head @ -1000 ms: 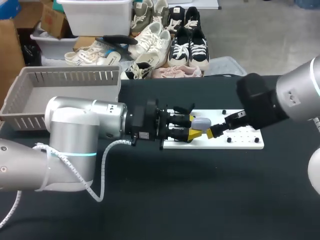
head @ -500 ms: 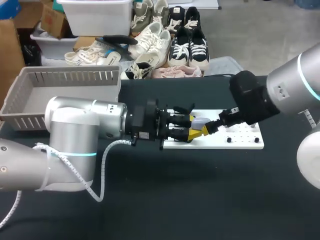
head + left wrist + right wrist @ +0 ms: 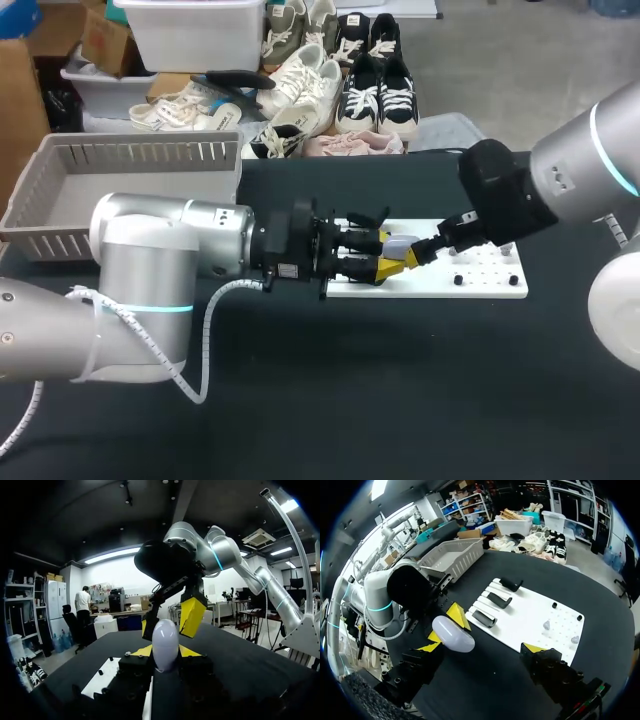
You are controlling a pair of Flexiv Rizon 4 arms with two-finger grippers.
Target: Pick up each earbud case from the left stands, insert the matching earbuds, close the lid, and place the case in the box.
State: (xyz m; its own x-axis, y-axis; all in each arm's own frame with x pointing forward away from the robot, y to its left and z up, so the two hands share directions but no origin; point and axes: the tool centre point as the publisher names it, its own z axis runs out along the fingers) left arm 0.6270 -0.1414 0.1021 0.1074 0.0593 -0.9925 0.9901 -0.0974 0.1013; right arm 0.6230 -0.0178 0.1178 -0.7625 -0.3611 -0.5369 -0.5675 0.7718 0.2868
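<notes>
Head view gave you the black table [image 3: 400, 400] with the grey slatted box [image 3: 140, 155] at its far left corner and the white board [image 3: 490, 285] near the middle. Your left gripper [image 3: 165, 652] was clamped on the pale earbud case [image 3: 452, 634], holding it in the air over the board's left end. Your right gripper [image 3: 481, 647] stood wide open and empty, one yellow tip just beside the case, the other well apart. The case looked light, hard and glossy, so I'd judge it slippery; its rounded ends would squirt out of a pinch, so take it across the flatter sides and keep off the lid. Three black stands [image 3: 499, 600] lay just beyond it; two small grey pieces, probably earbuds [image 3: 546, 625], sat among the board's pegs; the left fingers crowded any approach.
</notes>
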